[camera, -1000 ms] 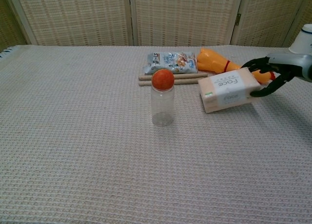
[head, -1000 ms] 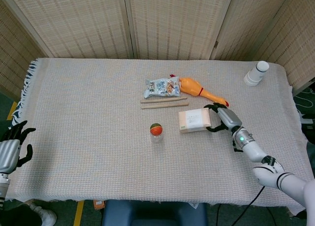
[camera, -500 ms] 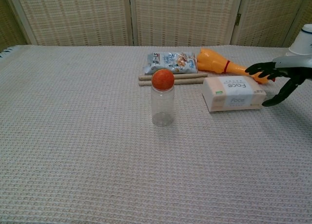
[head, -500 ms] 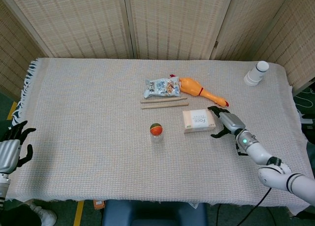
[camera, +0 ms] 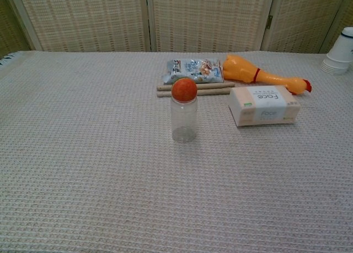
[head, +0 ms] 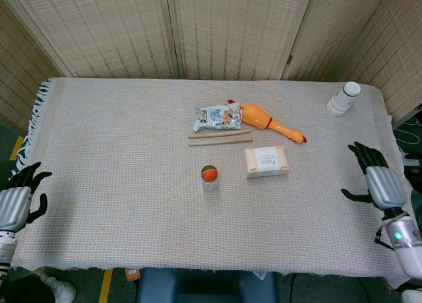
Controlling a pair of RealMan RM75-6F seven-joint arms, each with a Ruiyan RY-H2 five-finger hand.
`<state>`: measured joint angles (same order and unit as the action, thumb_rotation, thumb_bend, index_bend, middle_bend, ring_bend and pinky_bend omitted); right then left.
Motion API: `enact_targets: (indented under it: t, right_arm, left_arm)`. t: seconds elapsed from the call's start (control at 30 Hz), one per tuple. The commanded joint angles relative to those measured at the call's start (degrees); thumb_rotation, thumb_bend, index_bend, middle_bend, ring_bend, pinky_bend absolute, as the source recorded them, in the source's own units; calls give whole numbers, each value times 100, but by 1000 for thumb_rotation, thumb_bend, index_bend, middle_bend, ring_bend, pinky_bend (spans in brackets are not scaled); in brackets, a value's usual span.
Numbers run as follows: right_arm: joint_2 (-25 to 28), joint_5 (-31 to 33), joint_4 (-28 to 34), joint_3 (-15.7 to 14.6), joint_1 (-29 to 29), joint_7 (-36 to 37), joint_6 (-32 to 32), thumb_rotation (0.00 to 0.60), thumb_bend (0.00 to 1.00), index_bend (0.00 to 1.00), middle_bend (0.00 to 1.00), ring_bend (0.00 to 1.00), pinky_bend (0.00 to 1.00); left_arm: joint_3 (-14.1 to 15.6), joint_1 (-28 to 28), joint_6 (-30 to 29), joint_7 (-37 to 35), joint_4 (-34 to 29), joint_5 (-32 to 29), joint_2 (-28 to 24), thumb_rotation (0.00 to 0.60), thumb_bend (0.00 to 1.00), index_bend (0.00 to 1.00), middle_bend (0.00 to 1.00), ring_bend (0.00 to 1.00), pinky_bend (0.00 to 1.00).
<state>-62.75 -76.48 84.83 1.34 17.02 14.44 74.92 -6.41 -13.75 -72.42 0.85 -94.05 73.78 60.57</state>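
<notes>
A cream tissue pack (head: 266, 162) (camera: 264, 105) lies flat on the woven cloth, nothing touching it. My right hand (head: 378, 181) hovers at the table's right edge, fingers spread and empty, well clear of the pack. My left hand (head: 16, 201) hangs off the left edge, open and empty. The chest view shows neither hand. A clear bottle with an orange-red cap (head: 209, 175) (camera: 183, 111) stands upright left of the pack.
An orange rubber chicken (head: 270, 123) (camera: 259, 75), a snack bag (head: 217, 117) (camera: 193, 70) and two wooden sticks (head: 219, 138) (camera: 195, 89) lie behind the pack. A stack of white cups (head: 344, 98) (camera: 340, 52) stands at the far right corner.
My right hand let go of the tissue pack, which tipped down flat, then drew back to the table's right edge. The left hand stayed put.
</notes>
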Motion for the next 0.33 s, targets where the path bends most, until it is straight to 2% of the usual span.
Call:
enact_targets:
  t: [0.03,0.33]
  right_arm:
    - [72,-165,-288,-363,-989,-103,831,600,149,72,0,0,0]
    - [4,-158,-1085,-293,-1336,1091,708,600,149,71,0,0,0]
  left_arm:
    - [4,-24,36,50,51,-30,49,600,632,220,0,0,108]
    - [-46,-52,-127,147,348,31,321,600,633,215,0,0,108]
